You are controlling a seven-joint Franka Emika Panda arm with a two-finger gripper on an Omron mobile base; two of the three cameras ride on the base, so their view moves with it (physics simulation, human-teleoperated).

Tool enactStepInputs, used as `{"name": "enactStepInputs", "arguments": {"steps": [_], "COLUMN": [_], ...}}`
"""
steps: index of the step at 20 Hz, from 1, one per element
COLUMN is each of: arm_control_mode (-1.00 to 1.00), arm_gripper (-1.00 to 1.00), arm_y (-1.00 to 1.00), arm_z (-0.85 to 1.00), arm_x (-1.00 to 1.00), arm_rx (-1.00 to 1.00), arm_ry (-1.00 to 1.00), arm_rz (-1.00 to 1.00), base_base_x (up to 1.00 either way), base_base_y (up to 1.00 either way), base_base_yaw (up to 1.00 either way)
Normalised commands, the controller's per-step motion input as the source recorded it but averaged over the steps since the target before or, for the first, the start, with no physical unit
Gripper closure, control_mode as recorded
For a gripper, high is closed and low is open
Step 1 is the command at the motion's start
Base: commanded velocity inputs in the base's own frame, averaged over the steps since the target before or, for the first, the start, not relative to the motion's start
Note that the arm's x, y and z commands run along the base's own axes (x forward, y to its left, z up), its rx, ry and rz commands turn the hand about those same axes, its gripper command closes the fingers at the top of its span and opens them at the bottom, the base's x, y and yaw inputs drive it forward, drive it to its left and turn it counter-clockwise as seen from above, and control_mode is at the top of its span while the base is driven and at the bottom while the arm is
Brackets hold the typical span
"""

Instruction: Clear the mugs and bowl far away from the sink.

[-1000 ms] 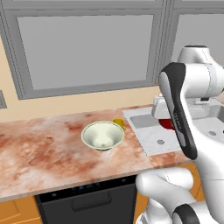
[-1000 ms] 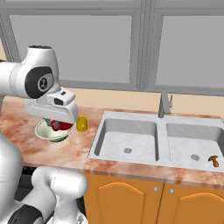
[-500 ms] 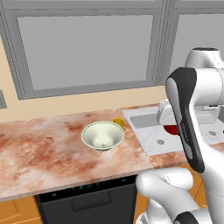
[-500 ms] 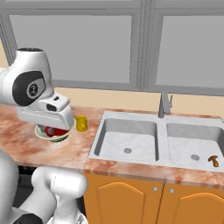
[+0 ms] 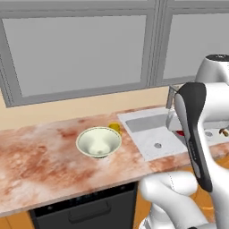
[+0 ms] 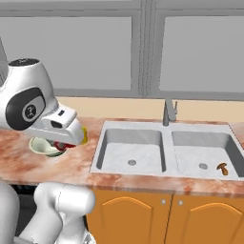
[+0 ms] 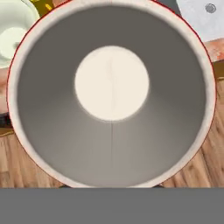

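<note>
A: While the arm hangs over the bench (image 5: 40,165) edge, what is the tool (image 6: 61,145) doing?

B: Its jaws are drawn in tight on the red mug (image 7: 111,94). From the hand view you look straight down the mug's mouth: a pale, grey-shaded wall, a round cream bottom, and a thin red line around the rim. A sliver of the same red shows under the hand (image 5: 180,133) from the left base view.

A: And the bowl?

B: The bowl (image 5: 99,142) sits upright on the bench, beside the tool on the side away from the sink (image 6: 164,153). In the right base view it lies partly behind the hand.

A: The yellow mug?

B: The yellow mug (image 5: 115,127) stands just behind the bowl, close to it; whether they touch I cannot tell. It is between the bowl and the near basin, close to the tool.

A: Anything in the sink?

B: A small brown object (image 6: 222,167) lies in the basin farthest from the tool, near its drain. The faucet (image 6: 168,111) rises at the middle back.

A: Any writing or labels?

B: None I can read on the mugs, bowl or arm.
</note>
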Motion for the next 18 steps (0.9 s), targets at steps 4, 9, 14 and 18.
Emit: {"name": "enactStepInputs", "arguments": {"steps": [4, 9, 14, 18], "arm_control_mode": [1.0, 1.0, 1.0, 1.0], "arm_gripper": [1.0, 1.0, 1.0, 1.0], "arm_y": [0.0, 0.0, 0.0, 0.0], "arm_z": [0.0, 0.0, 0.0, 0.0], "arm_x": [0.0, 0.0, 0.0, 0.0], "arm_rx": [0.0, 0.0, 0.0, 0.0], "arm_ry": [0.0, 0.0, 0.0, 0.0], "arm_rz": [0.0, 0.0, 0.0, 0.0], "base_base_x": [0.25, 0.0, 0.0, 0.0], "base_base_y": [-0.54, -0.26, 0.0, 0.0], "base_base_yaw": [-0.66, -0.92, -1.0, -1.0]}}
